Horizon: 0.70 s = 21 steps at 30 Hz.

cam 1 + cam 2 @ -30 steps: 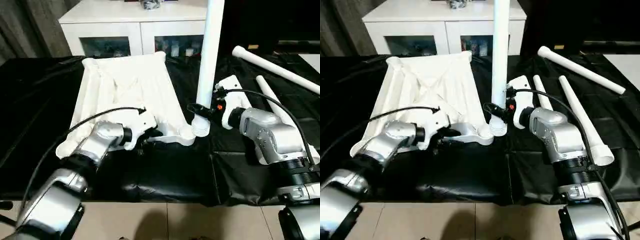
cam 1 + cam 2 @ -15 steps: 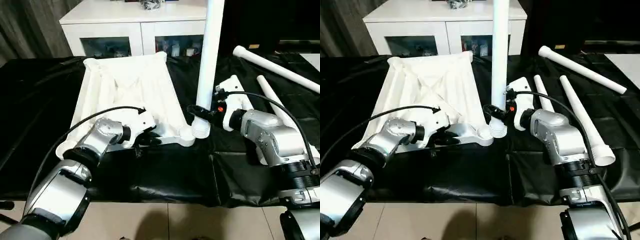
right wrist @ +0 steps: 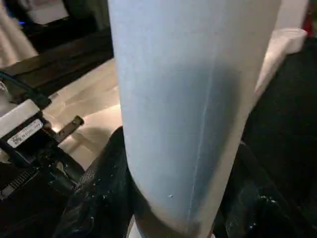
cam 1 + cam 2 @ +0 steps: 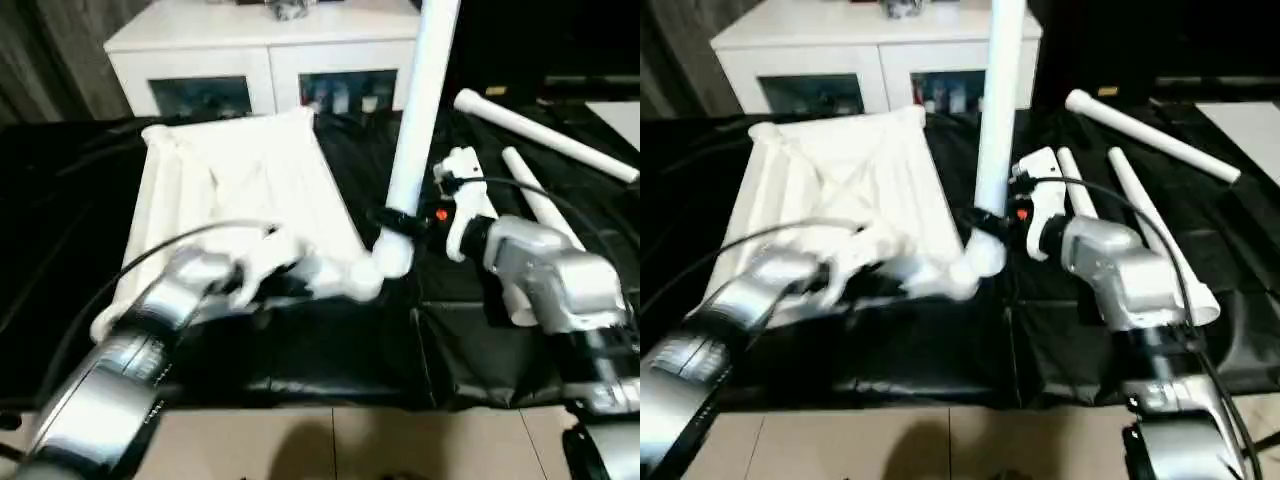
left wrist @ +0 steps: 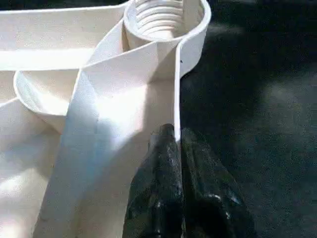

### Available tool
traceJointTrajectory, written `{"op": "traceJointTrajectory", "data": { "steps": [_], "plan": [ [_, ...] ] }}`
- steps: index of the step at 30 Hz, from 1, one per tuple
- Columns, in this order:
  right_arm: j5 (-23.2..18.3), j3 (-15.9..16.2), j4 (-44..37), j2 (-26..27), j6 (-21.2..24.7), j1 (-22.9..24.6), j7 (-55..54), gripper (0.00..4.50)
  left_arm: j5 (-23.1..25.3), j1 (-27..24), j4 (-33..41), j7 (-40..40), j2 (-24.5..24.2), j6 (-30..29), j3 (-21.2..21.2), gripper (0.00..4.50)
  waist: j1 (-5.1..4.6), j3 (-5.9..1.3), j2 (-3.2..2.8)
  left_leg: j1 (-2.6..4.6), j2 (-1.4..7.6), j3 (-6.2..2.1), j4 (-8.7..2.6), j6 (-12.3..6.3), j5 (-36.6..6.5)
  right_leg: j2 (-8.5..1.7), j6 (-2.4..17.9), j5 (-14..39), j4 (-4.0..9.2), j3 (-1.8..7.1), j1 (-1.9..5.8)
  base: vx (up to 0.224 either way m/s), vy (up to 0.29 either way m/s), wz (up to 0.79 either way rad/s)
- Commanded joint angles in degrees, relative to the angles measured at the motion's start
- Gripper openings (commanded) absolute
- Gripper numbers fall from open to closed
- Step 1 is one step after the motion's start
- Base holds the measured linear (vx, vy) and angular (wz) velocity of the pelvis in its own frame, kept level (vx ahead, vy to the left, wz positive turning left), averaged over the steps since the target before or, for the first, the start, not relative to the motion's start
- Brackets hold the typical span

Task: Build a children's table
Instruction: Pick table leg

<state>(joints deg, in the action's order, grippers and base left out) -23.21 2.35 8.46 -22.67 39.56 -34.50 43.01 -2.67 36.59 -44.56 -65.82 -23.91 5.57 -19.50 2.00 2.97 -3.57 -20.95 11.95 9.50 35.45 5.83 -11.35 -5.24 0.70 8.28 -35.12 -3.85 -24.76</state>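
The children's table top (image 4: 235, 185) lies upside down on the black cloth, ribs facing up. My left gripper (image 4: 283, 287) is at its near edge, and its fingers (image 5: 166, 168) are shut on the thin rim wall beside the threaded corner socket (image 5: 166, 17). My right gripper (image 4: 397, 222) is shut on a white leg (image 4: 420, 110) that stands upright. The leg's lower end (image 4: 392, 255) sits just right of the near right corner socket (image 4: 365, 285). In the right wrist view the black fingers (image 3: 96, 191) hug the leg (image 3: 188, 99) from both sides.
Three more white legs lie on the cloth to the right: a long one (image 4: 545, 125) at the back and two (image 4: 1155, 235) (image 4: 1075, 185) beside my right forearm. A white cabinet (image 4: 260, 55) with glass doors stands behind the table. Tiled floor shows at the near edge.
My left gripper has closed onto the table top's near rim. The camera has shifted and tilted a little. The right gripper still holds the upright leg by the corner.
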Motion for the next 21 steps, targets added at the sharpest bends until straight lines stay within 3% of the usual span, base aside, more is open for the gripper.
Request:
{"op": "traceJointTrajectory", "data": {
  "steps": [1, 2, 4, 5, 6, 8, 9, 13, 21],
  "plan": [
    [-1.35, 0.09, -2.45, -0.04, 1.19, 0.52, 0.79, 1.83, -0.02, -3.62, 4.09, -0.40, -1.25, -2.23, -0.59, 0.00, 0.32, -4.26, -0.13, 0.23, 0.27, 0.31, -4.42, -1.61, -13.08, -1.76, 13.14, 14.82, 4.10, 1.62, 4.34, 0.000, 0.000, 0.00],
    [-1.35, 0.09, -2.45, -0.04, 1.19, 0.52, 0.79, 1.83, -0.02, -3.62, 4.09, -0.40, -1.25, -2.23, -0.59, 0.00, 0.27, -4.32, -0.16, 0.24, 0.34, 0.24, -4.46, -1.44, -13.35, -1.84, 12.89, 15.12, 4.06, 1.64, 4.42, 0.000, 0.000, 0.00],
    [-1.87, 0.58, -3.78, 0.18, 2.10, 1.37, 1.00, 1.83, -0.48, -7.24, 9.70, 0.89, -1.80, -3.80, 0.11, 0.00, 0.18, -4.16, 0.33, -0.01, 0.29, 0.20, -4.57, -1.27, -13.63, -1.89, 11.81, 17.26, 4.08, 1.66, 4.46, 0.000, 0.000, 0.00],
    [-1.98, 0.66, -4.12, 0.28, 2.36, 1.59, 0.98, 1.83, -0.57, -8.08, 11.05, 1.34, -1.81, -4.46, 0.43, 0.00, 0.14, -4.18, 0.13, 0.22, 0.25, 0.29, -4.53, -1.24, -13.77, -1.85, 11.12, 18.63, 4.37, 1.70, 4.13, 0.000, 0.000, 0.00],
    [-2.13, 0.92, -4.50, 0.61, 2.94, 1.88, 0.84, 1.83, -0.54, -9.20, 13.13, 1.96, -1.89, -5.60, 0.68, 0.00, 0.08, -4.11, 0.70, 0.19, 0.15, 0.41, -4.51, -1.39, -13.73, -1.70, 10.73, 19.32, 4.59, 1.70, 4.01, 0.000, 0.000, 0.00],
    [-2.40, 1.58, -4.96, 1.13, 4.11, 2.28, 0.70, 1.83, -0.42, -10.56, 16.25, 2.77, -2.15, -7.72, 0.99, 0.00, 0.19, -4.18, 0.36, 0.04, 0.28, 0.23, -4.60, -1.12, -12.90, -1.83, 10.24, 19.44, 4.23, 1.79, 4.07, 0.000, 0.000, 0.00],
    [-2.49, 1.91, -5.09, 1.29, 4.53, 2.37, 0.75, 1.83, -0.27, -10.91, 17.40, 3.05, -2.36, -8.49, 1.01, 0.00, 0.12, -4.14, 0.63, -0.02, 0.21, 0.30, -4.61, -1.28, -12.77, -1.75, 10.05, 19.50, 4.42, 1.79, 4.02, 0.000, 0.000, 0.00],
    [-2.43, 2.75, -5.26, 1.57, 5.20, 2.63, 0.96, 1.83, -0.11, -10.99, 18.46, 3.29, -2.53, -9.38, 1.05, 0.00, 0.17, -4.17, 0.41, -0.03, 0.00, 0.31, -4.59, -1.11, -12.51, -1.71, 9.55, 19.60, 4.49, 1.79, 3.94, 0.000, 0.000, 0.00],
    [-0.52, 4.11, -3.02, 2.75, 3.66, 2.84, 0.68, 1.83, 0.09, -11.46, 21.57, 3.73, -2.69, -12.66, 1.53, 0.00, 0.11, -4.29, 0.22, -0.14, -0.02, 0.32, -4.50, -1.07, -11.80, -1.73, 10.33, 16.79, 4.24, 1.82, 3.98, 0.000, 0.000, 0.00]
  ]
}}
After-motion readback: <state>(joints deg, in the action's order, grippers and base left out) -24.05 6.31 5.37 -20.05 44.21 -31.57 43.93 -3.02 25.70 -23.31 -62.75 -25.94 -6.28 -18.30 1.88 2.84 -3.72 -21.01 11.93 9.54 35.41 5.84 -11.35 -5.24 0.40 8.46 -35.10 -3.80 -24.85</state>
